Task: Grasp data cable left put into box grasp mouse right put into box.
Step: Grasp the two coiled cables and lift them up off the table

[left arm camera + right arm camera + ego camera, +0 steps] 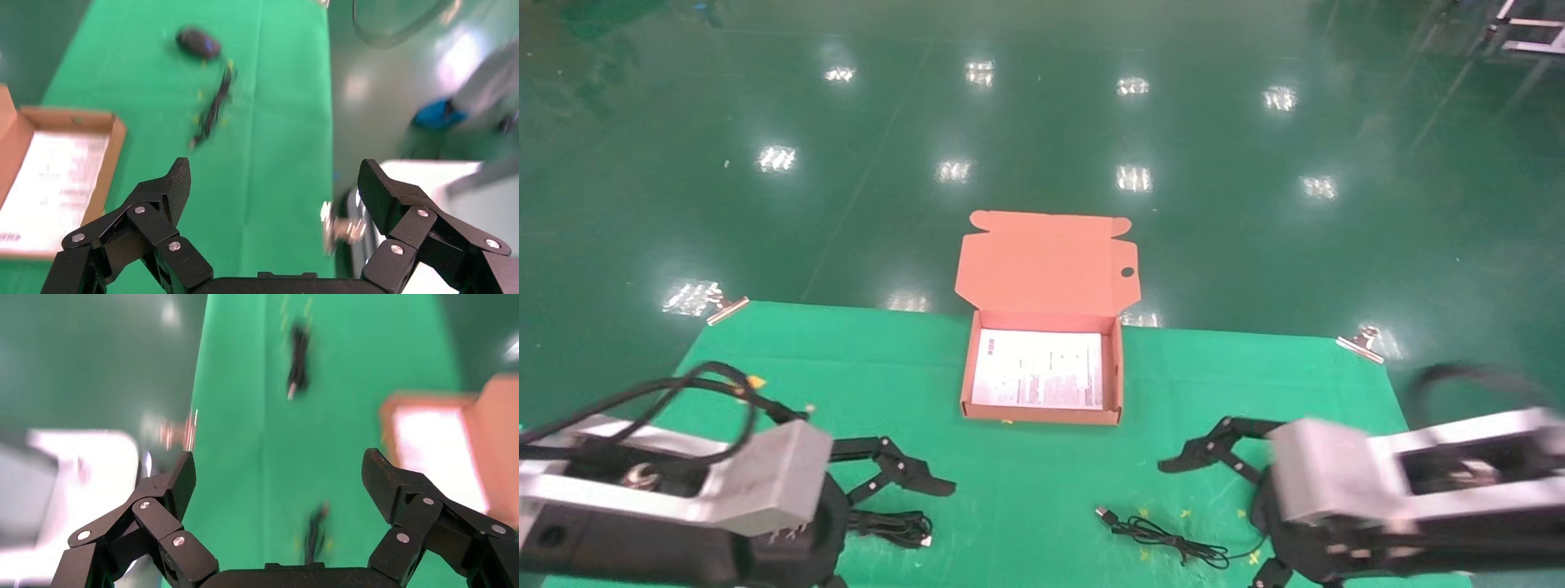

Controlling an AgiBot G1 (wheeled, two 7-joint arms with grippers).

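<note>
Hovering spread & empty: left gripper (pixel 903 478) nr data cable (pixel 891 525), right gripper (pixel 1209 452) above mouse cord (pixel 1164 539).

Print on box's sheet (pixel 1039 368) unreadable

cardboard box (pixel 1042 412) (matt), glossy floor (pixel 1254 245)

You see the box (pixel 1042 369) open at the table's far middle, lid up, white sheet inside; the data cable (pixel 891 525) lies bundled near left; the mouse (pixel 197 43) with its cord lies near right.
</note>
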